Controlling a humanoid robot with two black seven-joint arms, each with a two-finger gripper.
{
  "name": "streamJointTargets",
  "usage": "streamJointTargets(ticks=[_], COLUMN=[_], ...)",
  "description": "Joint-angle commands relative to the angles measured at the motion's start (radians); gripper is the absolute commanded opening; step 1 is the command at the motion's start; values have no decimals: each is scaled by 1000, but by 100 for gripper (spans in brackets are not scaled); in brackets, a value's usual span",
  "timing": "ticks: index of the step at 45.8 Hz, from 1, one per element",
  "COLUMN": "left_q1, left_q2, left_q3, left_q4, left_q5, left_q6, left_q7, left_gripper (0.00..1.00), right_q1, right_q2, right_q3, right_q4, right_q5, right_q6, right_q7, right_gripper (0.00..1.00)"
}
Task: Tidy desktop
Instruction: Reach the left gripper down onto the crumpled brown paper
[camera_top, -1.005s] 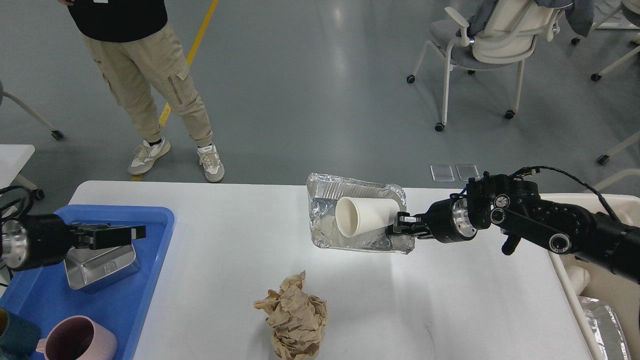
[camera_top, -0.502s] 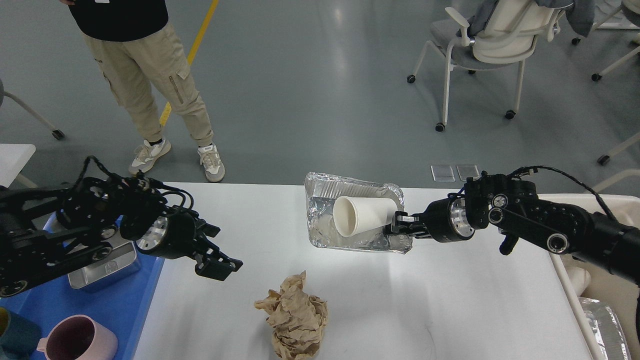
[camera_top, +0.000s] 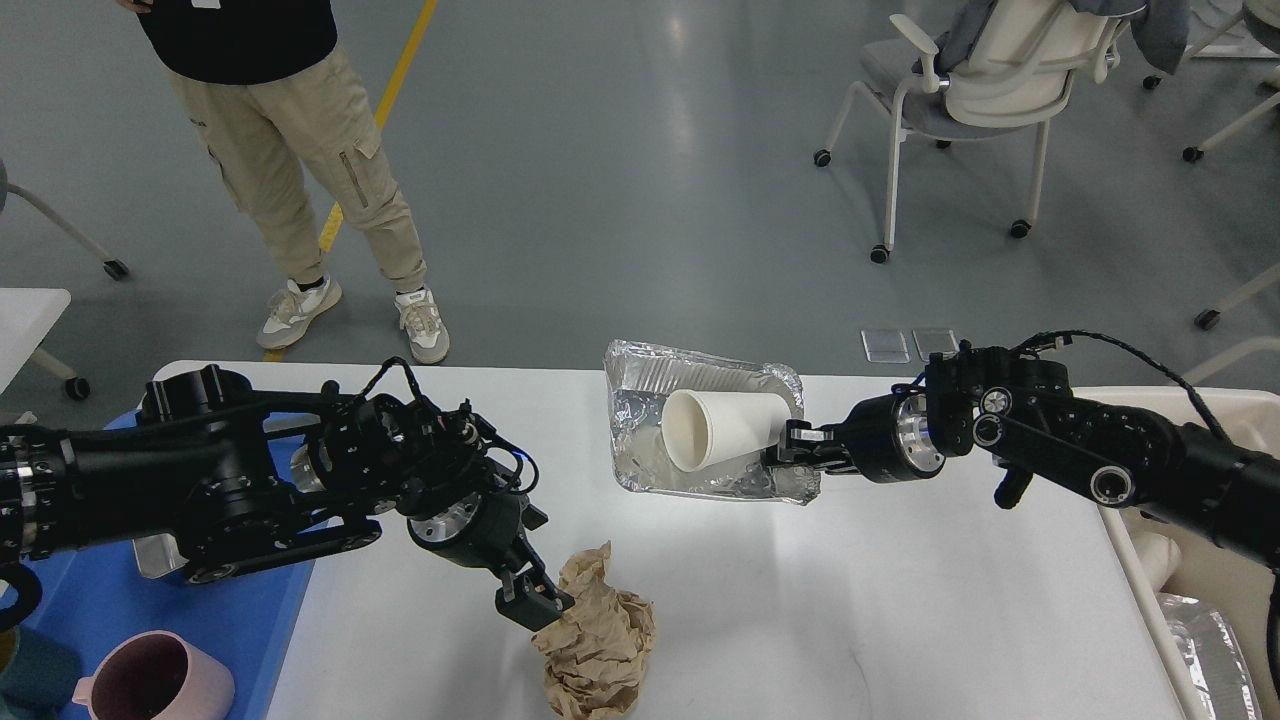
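The white desktop (camera_top: 900, 600) holds a crumpled ball of brown paper (camera_top: 600, 650) near its front middle. My left gripper (camera_top: 535, 602) points down at the paper's upper left edge and is still a little way above it; its fingers are dark and I cannot tell them apart. My right gripper (camera_top: 792, 452) is shut on the right rim of a foil tray (camera_top: 640, 440) and holds it tilted just above the desktop's far side. A white paper cup (camera_top: 720, 428) lies on its side in the foil tray, mouth to the left.
A blue plastic tray (camera_top: 120, 610) at the left holds a pink mug (camera_top: 150, 680) and a metal container (camera_top: 150, 555), mostly hidden by my left arm. A cream bin (camera_top: 1200, 590) stands at the right edge. A person (camera_top: 290, 150) and a chair (camera_top: 1000, 90) are beyond the table.
My left arm has swung from over the blue tray to the right and down toward the brown paper. My right gripper has shifted the foil tray with the cup slightly left.
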Motion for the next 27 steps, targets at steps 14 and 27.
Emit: streamJointTargets(ticks=[14,27], left_q1=[7,63], left_q2=[-185,-234], left_q3=[24,27], left_q4=[111,168], left_q5=[-1,0], left_q6=[3,20], left_q7=[-2,-22], left_gripper=[97,90], right_q1=[-5,-3], right_q2=[1,1], right_q3=[0,13], right_q4=[1,7], right_q5=[0,0], right_q6=[0,0], right_q7=[0,0], right_gripper=[0,0])
